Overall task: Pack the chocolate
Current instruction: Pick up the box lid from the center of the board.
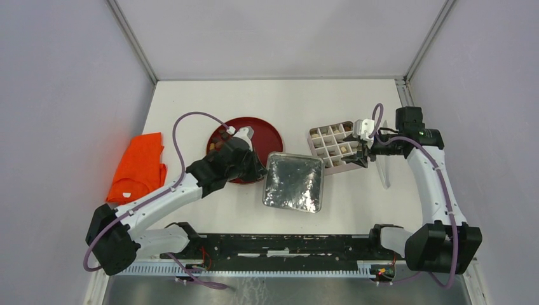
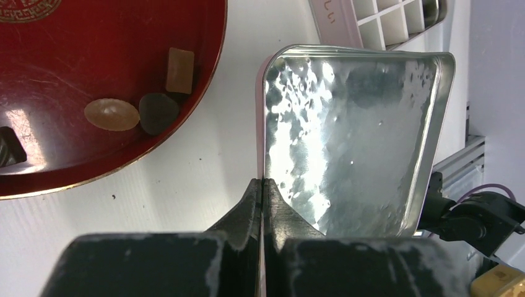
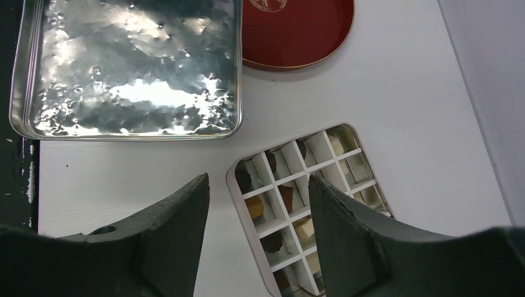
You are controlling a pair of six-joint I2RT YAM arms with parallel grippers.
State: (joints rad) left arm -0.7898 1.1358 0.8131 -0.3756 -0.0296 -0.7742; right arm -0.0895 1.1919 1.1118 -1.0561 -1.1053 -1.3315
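Note:
Chocolates lie on the red plate (image 2: 93,55): a light brown square (image 2: 180,70), a tan oval (image 2: 111,114) and a dark round piece (image 2: 158,112). Several more sit in compartments of the pale grid box (image 3: 244,228), among them a caramel one (image 3: 255,207) and a cream one (image 3: 304,228). My left gripper (image 2: 264,182) is shut, and the left rim of the silver tin (image 2: 353,136) runs into its jaws. It sits between plate and tin (image 1: 257,168). My right gripper (image 3: 258,178) is open and empty above the box's corner (image 1: 363,157).
The tin (image 1: 292,182) hangs in my left gripper above the table, open side up, between the plate (image 1: 267,130) and the grid box (image 1: 316,133). An orange cloth (image 1: 136,168) lies at the left. Grey walls close in the table on three sides.

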